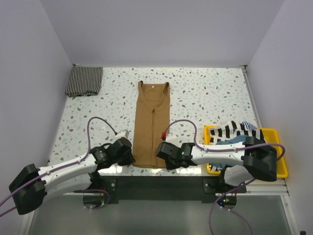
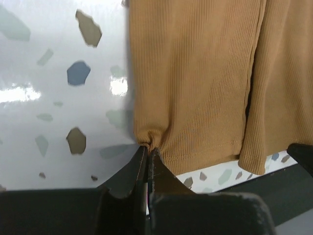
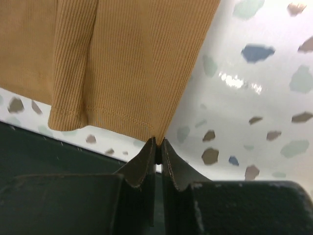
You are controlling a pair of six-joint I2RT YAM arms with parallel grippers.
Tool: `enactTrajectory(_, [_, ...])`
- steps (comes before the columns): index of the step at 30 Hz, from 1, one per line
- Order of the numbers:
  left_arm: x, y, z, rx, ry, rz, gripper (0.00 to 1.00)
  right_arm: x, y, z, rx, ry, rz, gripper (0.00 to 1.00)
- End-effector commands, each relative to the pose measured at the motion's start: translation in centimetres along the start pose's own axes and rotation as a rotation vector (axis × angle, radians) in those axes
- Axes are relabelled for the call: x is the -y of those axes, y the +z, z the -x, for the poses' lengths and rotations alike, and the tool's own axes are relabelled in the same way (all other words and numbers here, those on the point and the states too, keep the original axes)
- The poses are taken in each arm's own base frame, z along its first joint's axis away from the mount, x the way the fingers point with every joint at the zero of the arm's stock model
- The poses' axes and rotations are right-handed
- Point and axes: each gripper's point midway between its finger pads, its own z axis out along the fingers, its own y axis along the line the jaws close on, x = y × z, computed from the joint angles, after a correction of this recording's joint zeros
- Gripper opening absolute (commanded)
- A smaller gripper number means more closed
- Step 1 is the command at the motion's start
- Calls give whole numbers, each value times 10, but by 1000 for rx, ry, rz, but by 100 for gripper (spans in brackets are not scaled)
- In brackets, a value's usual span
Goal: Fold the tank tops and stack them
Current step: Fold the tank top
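Far left corner of the table (image 1: 205,98): a thin-striped tank top (image 1: 84,81) sits folded. Moving in, the left gripper (image 2: 147,151) has its jaws pinched tight on the near-left hem corner of the tan tank top (image 1: 152,125), and the cloth puckers at the tips. The tan top lies flat mid-table, long sides folded in, neckline at the far end. The right gripper (image 3: 157,142) is clamped on the near-right hem corner, jaws almost together. Far right, a yellow bin (image 1: 279,142) holds a broad-striped top (image 1: 234,129) over blue cloth (image 1: 234,141).
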Motion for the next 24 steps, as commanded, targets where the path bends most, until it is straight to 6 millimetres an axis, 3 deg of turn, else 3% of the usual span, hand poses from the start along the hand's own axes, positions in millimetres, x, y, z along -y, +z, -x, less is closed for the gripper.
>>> enactTrajectory(1, [-16, -9, -13, -28, -55, 56, 0, 14, -17, -20, -1, -46, -71, 9])
enactTrajectory(6, [-2, -25, 4, 11, -46, 33, 0, 16, -35, -13, 41, -38, -95, 12])
enactTrajectory(12, [30, -36, 35, 80, -30, -2, 0, 8, -55, 26, 151, -52, -148, 15])
enactTrajectory(18, [57, -43, 61, 148, -30, -40, 0, -4, -60, 54, 203, -18, -131, 15])
enactTrajectory(24, [71, -48, 91, 222, -29, -42, 0, 3, -60, 88, 256, 30, -132, 15])
